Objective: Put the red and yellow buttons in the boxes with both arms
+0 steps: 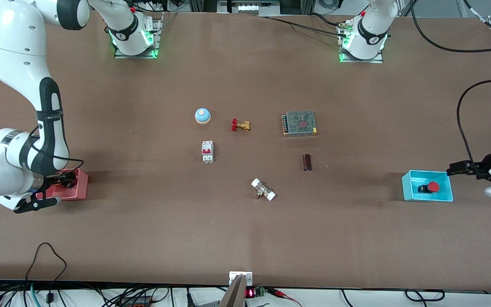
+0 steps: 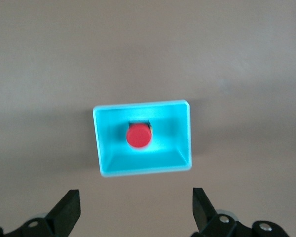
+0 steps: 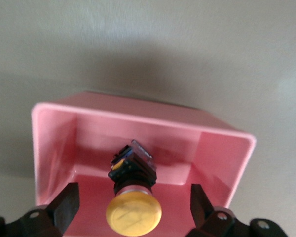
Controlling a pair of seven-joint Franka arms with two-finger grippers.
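Observation:
The red button (image 1: 433,186) lies in the cyan box (image 1: 408,189) near the left arm's end of the table. In the left wrist view the button (image 2: 138,136) sits in the middle of the box (image 2: 102,148). My left gripper (image 1: 463,167) is open and empty (image 2: 136,210), up beside that box. The yellow button (image 3: 133,213) lies on its side in the pink-red box (image 3: 54,148). My right gripper (image 3: 133,207) is open, its fingers (image 3: 66,205) on either side of the cap without touching it. In the front view it (image 1: 63,181) is low over the pink-red box (image 1: 80,187), hiding the button.
In the middle of the table stand a blue dome bell (image 1: 202,115), a brass valve (image 1: 240,125), a white circuit breaker (image 1: 207,151), a meshed power supply (image 1: 299,123), a dark cylinder (image 1: 307,162) and a white-ended fitting (image 1: 263,189).

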